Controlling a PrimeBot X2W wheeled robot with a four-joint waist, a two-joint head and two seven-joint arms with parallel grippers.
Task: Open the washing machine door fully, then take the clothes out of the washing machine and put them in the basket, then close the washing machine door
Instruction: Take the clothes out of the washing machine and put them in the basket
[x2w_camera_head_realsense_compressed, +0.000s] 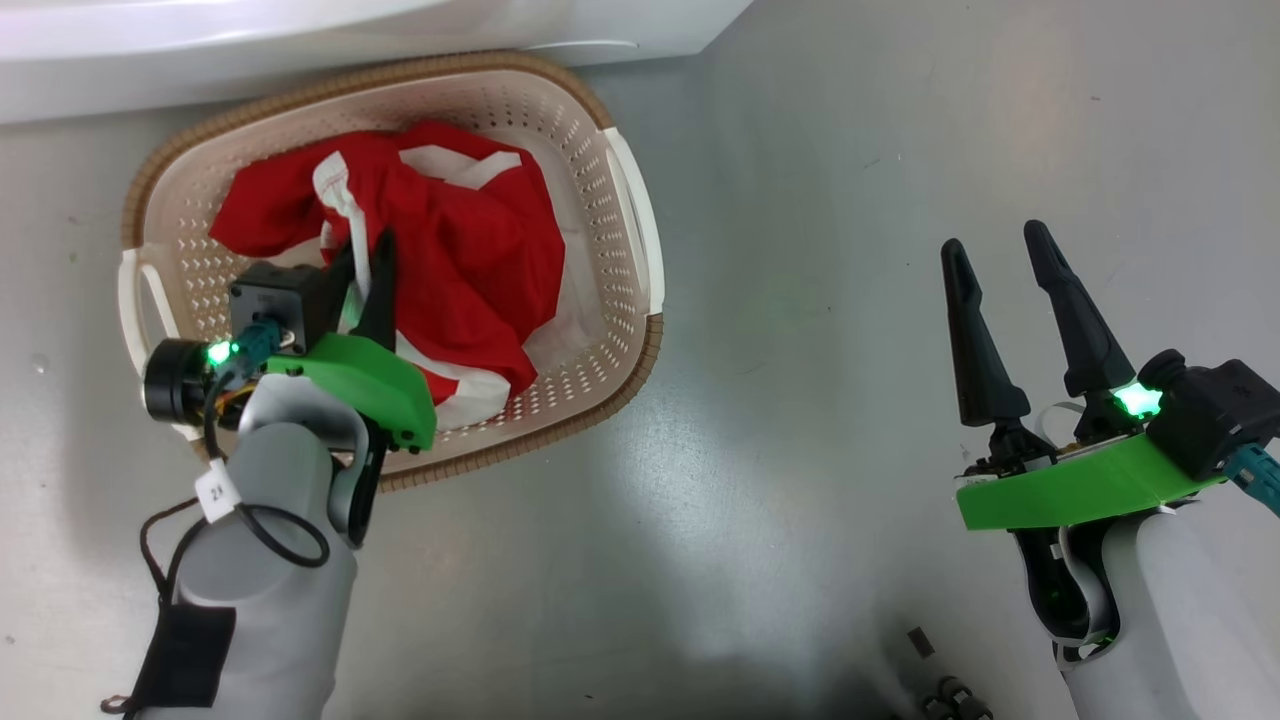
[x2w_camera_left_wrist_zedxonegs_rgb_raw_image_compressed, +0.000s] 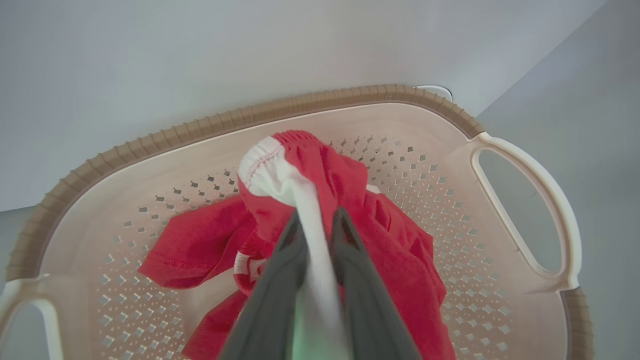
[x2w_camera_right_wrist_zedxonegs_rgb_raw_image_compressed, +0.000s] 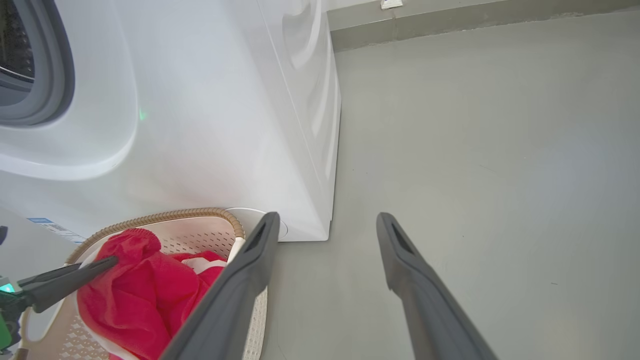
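One basket (x2w_camera_left_wrist_zedxonegs_rgb_raw_image_compressed: 175, 165), cream, brown rim: red-and-white clothes (x2w_camera_left_wrist_zedxonegs_rgb_raw_image_compressed: 390, 235) at centre; left gripper (x2w_camera_left_wrist_zedxonegs_rgb_raw_image_compressed: 317, 216) at 6 o'clock, jaws pinching white strip.

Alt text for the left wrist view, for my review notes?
The left gripper pinches a white band of the red and white clothes, which lie in the cream perforated basket. The white washing machine stands behind it.

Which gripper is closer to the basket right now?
Left. The left gripper is over the basket, its fingers around a white strip of the clothes inside. The right gripper hangs open above the floor, well off to the basket's right side.
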